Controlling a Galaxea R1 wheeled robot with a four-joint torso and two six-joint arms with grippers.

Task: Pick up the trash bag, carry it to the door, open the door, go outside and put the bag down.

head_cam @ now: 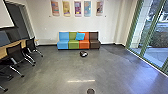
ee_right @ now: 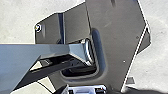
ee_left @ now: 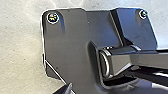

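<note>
Green-framed glass [head_cam: 158,37] on its right, easily clipped by a wide turn | 4-colour sofa [head_cam: 73,45], bumped if the base overshoots | chairs [head_cam: 15,52] left, legs splayed | likely trash bag [head_cam: 83,54], on floor before sofa | round dark thing [head_cam: 91,91] nearer, might snag wheels | claws: can't tell

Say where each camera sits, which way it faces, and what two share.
Head: high on the robot, looking forward and down across the floor to the couch; cannot tell whether the round thing at bottom is robot.
Left: on the left wrist, looking down at the robot's dark plate and jointed bar.
Right: on the right wrist, looking down likewise.
Shared: plate, bar and floor in both wrist views.
</note>
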